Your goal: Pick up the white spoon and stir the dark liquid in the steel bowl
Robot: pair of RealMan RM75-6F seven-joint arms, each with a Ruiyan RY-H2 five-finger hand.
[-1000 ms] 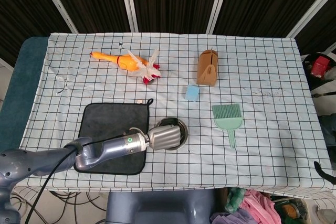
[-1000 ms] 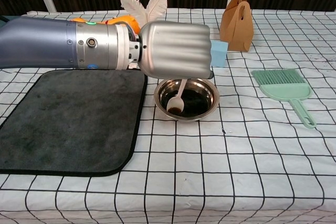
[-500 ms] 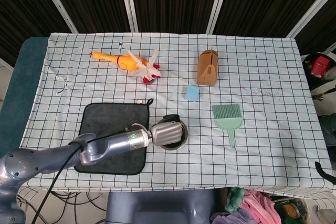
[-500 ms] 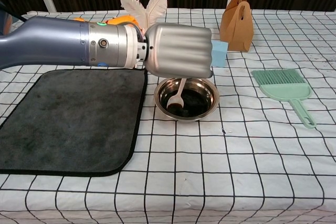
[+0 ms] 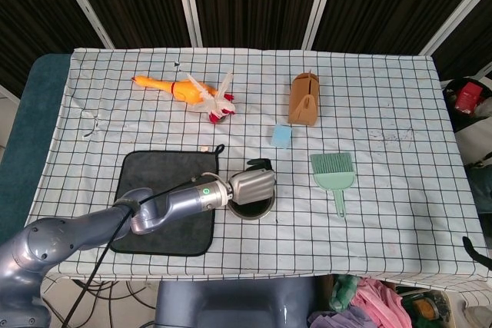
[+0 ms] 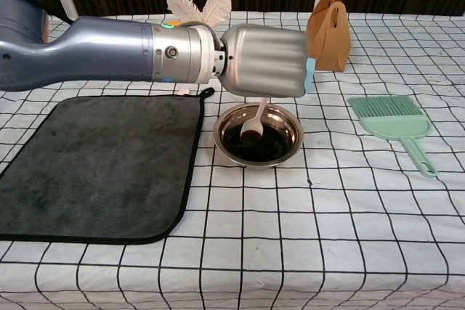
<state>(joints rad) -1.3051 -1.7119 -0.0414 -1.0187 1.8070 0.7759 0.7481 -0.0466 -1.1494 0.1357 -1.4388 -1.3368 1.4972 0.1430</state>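
Note:
My left hand (image 6: pixel 265 61) (image 5: pixel 251 184) hovers over the steel bowl (image 6: pixel 292 126) (image 5: pixel 254 211) and grips the white spoon (image 6: pixel 255 124) by its handle. The spoon hangs down from the hand, and its scoop sits in the dark liquid (image 6: pixel 254 144) toward the far side of the bowl. In the head view the hand covers the upper half of the bowl and hides the spoon. Only a fingertip of my right hand shows, at the right edge of the head view.
A dark grey mat (image 6: pixel 94 165) lies left of the bowl. A green brush (image 6: pixel 396 126) lies to the right. Behind are a blue sponge (image 5: pixel 281 136), a brown paper bag (image 6: pixel 327 19), a rubber chicken (image 5: pixel 165 85) and white feathers (image 6: pixel 196 1).
My left hand has moved away from me and a little to the right over the bowl. The spoon's scoop has swept from the near left of the liquid toward the far side.

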